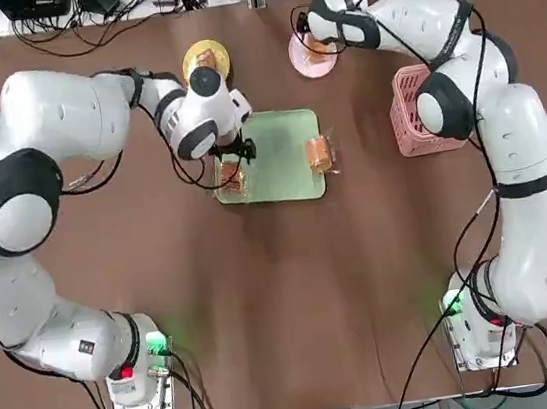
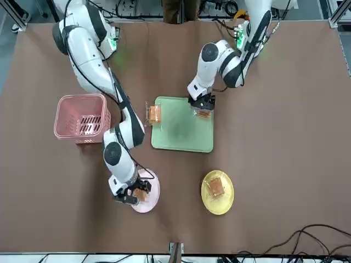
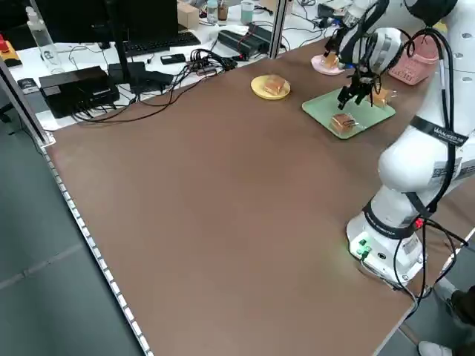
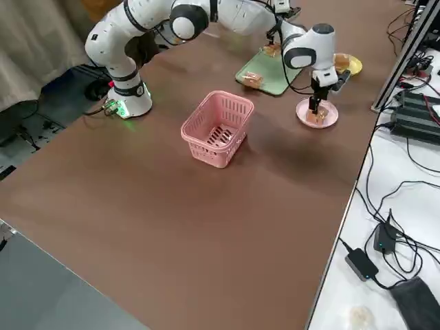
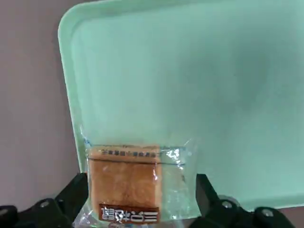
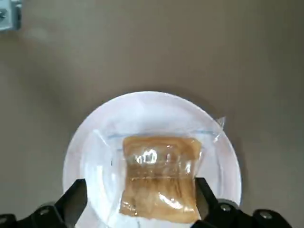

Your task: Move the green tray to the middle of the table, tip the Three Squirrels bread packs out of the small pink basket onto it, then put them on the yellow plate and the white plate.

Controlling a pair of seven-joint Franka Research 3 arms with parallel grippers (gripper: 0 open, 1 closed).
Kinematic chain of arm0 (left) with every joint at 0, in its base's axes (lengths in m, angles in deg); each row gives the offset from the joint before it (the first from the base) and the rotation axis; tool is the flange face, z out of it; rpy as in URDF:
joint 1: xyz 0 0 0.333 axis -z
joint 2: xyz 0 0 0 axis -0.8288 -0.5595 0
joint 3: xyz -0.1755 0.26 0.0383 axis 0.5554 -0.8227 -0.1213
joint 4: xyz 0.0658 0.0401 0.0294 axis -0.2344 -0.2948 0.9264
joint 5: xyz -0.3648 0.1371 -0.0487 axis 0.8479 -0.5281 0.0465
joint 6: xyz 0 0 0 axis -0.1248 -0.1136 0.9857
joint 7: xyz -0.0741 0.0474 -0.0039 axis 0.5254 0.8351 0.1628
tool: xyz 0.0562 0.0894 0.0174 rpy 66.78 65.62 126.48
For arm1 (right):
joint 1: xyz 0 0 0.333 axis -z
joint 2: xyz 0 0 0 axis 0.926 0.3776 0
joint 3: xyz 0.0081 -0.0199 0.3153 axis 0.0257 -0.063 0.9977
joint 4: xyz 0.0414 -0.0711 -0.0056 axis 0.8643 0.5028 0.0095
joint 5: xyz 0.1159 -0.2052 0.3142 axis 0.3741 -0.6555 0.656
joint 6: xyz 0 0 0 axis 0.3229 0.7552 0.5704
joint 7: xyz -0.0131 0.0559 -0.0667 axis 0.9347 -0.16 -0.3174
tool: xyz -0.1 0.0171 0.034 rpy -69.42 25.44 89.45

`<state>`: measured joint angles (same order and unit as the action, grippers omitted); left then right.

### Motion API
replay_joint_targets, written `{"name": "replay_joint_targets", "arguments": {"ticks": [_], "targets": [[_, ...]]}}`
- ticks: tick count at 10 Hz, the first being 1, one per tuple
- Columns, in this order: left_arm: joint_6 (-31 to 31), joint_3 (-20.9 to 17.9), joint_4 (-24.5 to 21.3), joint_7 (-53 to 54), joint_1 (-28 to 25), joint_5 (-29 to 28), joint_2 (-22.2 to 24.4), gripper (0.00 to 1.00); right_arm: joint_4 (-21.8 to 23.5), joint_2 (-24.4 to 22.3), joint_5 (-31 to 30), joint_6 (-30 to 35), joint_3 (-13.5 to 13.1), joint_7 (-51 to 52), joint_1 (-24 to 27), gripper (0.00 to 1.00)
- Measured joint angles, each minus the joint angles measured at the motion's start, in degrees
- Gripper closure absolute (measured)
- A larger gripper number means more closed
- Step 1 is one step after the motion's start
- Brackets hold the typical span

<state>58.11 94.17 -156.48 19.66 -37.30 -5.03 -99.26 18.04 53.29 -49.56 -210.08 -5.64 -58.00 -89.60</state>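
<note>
1. Green tray (image 1: 277, 154) lies near the middle of the table (image 1: 285, 294). Two bread packs are on it: one at its near-left corner (image 1: 231, 177), partly hidden from overhead by the left gripper, and one at its right edge (image 1: 319, 153), overhanging the rim slightly.
2. Left gripper (image 5: 140, 199) hangs over the near-left corner pack. Fingers (image 5: 73, 192) spread wide on either side of it, and no contact with the pack can be made out. The wrist view cuts off that pack's lower edge (image 5: 126, 190).
3. Right gripper (image 6: 140, 202) is above the white plate (image 6: 90, 137). Its fingers (image 6: 76, 199) stand apart, flanking a bread pack (image 6: 159, 178) that lies on the plate. Whether the tips touch the wrapper cannot be told.
4. Yellow plate (image 2: 218, 193) carries one pack (image 2: 216, 186). In the top view the left arm's wrist covers a small part of this plate (image 1: 205, 56).
5. Pink basket (image 2: 82, 116) stands upright on the table, right of the tray and well apart from it. In the top view the right arm's elbow hides part of its rim.
</note>
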Motion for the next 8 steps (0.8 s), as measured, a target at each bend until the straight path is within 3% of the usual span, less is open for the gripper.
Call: {"name": "replay_joint_targets", "arguments": {"ticks": [3, 4, 8], "targets": [[0.0, 0.0, -0.6, 1.8, -0.3, -0.1, -0.6, 0.0, 1.8, -5.0, 0.0, 6.2, 0.6, 0.0, 0.4, 0.0], [0.0, 0.0, -0.7, 2.4, -0.3, -0.1, -1.1, 0.0, 5.2, -8.5, 0.0, 7.0, 1.0, 0.0, 0.4, 0.0], [0.0, 0.0, -0.9, 2.6, -0.3, -0.1, -2.1, 0.0, 26.3, -23.6, 0.0, 7.6, 4.4, -1.9, -1.3, 0.0]]}}
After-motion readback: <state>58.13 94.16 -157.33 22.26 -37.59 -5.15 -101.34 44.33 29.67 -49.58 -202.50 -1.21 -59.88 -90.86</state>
